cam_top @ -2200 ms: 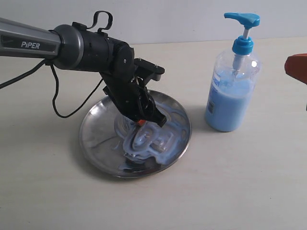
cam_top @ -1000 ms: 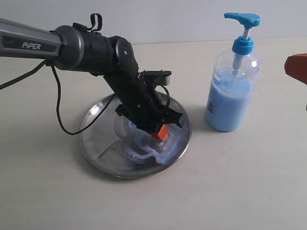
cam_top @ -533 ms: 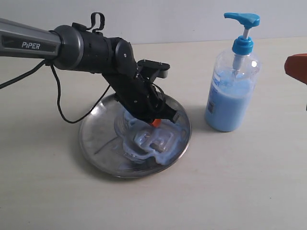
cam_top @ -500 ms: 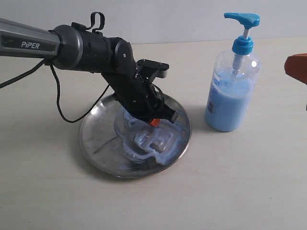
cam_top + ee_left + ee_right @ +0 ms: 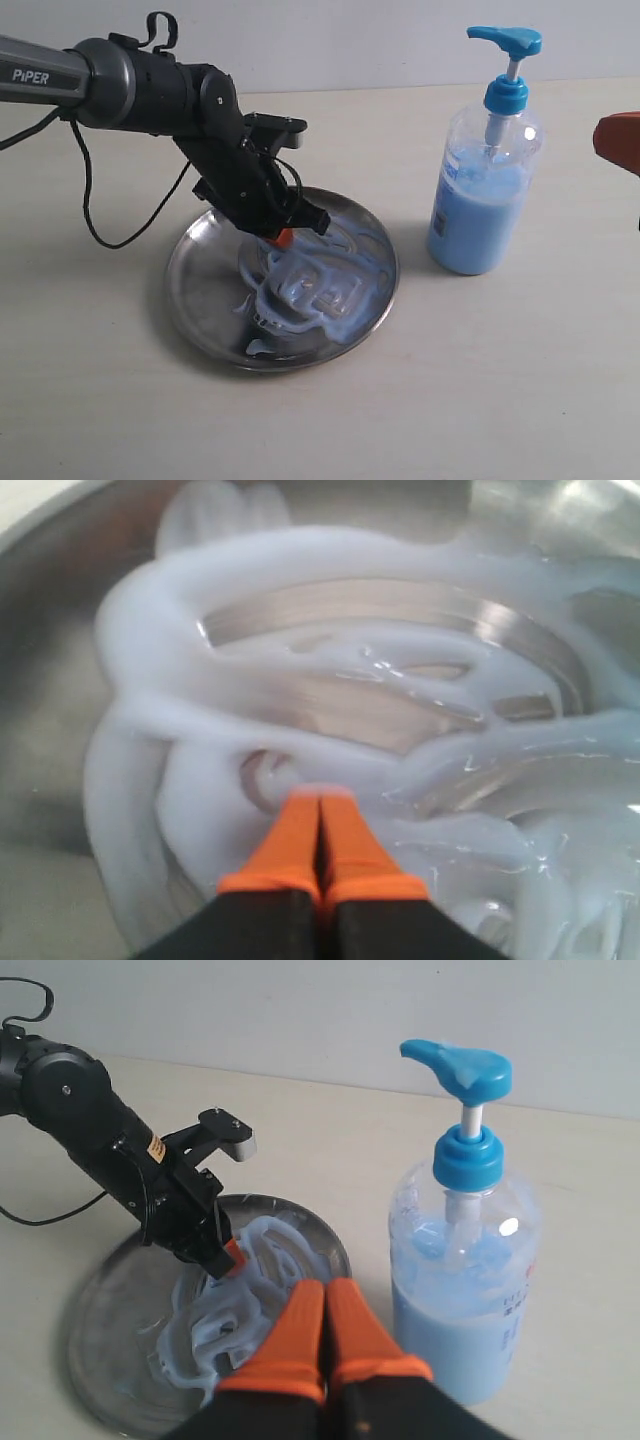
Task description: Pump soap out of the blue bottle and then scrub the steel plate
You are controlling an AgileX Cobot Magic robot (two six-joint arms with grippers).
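Thickly, creamy pale-blue soap [image 5: 318, 288] loops across the round, shiny steel plate [image 5: 200, 285]; the left hand [image 5: 320, 815], orange tips pressed together, touches it.

The steel plate [image 5: 205, 285] looked shiny metal, the soap [image 5: 318, 290] glossy and creamy, the blue bottle [image 5: 482, 190] clear smooth plastic.

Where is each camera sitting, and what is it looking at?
Exterior view: sits off the arms, above the table, looking down at the steel plate and blue bottle; shows the left arm and left end effector.
Left wrist view: sits on the left wrist, looking closely at the soap on the plate; shows its own shut orange tips.
Right wrist view: sits on the right wrist, farther off, facing plate and bottle; shows the shut right end effector.
Shared: exterior and right wrist views both show bottle, plate and left arm.
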